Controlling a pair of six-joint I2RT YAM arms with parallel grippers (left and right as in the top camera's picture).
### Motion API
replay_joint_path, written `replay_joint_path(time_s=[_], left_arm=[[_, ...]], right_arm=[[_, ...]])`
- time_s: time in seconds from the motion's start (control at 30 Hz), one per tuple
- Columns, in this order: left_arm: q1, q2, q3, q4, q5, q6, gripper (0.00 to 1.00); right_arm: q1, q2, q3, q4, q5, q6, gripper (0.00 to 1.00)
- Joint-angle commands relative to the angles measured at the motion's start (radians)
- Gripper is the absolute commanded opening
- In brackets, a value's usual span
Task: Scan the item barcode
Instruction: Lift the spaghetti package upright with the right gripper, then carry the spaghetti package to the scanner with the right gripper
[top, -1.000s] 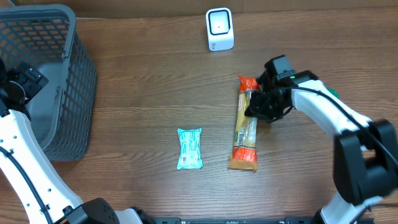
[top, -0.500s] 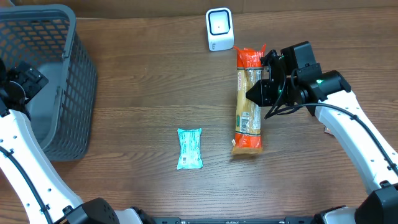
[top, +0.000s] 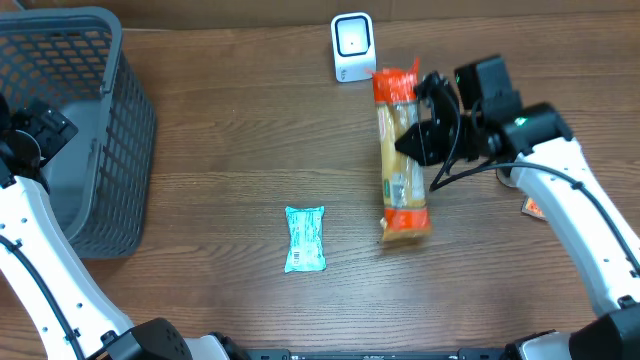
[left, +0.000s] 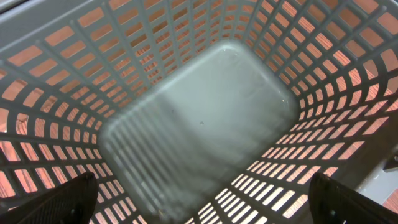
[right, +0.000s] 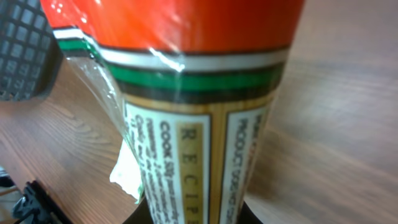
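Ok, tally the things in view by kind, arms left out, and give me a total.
Packets: 2, the long orange-ended packet held by the right gripper and the small teal packet.
Scanners: 1, the white scanner.
Baskets: 1, the grey basket.
Unclear: 2, a small orange thing and a round thing, both half hidden by the right arm.
Total: 6.

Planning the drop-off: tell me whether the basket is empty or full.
Empty: the left wrist view shows the basket with only a bare grey floor.
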Motion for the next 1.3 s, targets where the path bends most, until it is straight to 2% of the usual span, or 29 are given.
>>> replay_joint_path(time_s=[0.0,0.33,0.43,0.67,0.93,1.07,1.27], left_arm=[[-0.007,0.005,0.024,0.0,-0.005,-0.013,1.0],[-0.007,0.005,0.024,0.0,-0.005,-0.013,1.0],[-0.007,0.005,0.024,0.0,-0.005,-0.013,1.0],[-0.007,0.005,0.024,0.0,-0.005,-0.013,1.0],[-0.007,0.005,0.024,0.0,-0.005,-0.013,1.0],[-0.007,0.005,0.024,0.0,-0.005,-0.013,1.0],[-0.007,0.005,0.024,0.0,-0.005,-0.013,1.0]], right_arm=[[-0.009,-0.009,0.227,-0.047,0.038,-0.087,0.03],[-0.008,0.225,0.905,-0.369,0.103,-0.193,0.03],[0.005,0.281,1.023,-0.415,0.111,-0.204,0.03],[0.092,0.346,1.03,-0.46,0.211,-0.409,0.03],[0.214,0.52,1.03,-0.397,0.542,-0.493,0.04],[0.263,0.608,1.027,-0.28,0.679,-0.623,0.03],[0.288,0.69,1.024,0.012,0.871,-0.794,0.04]])
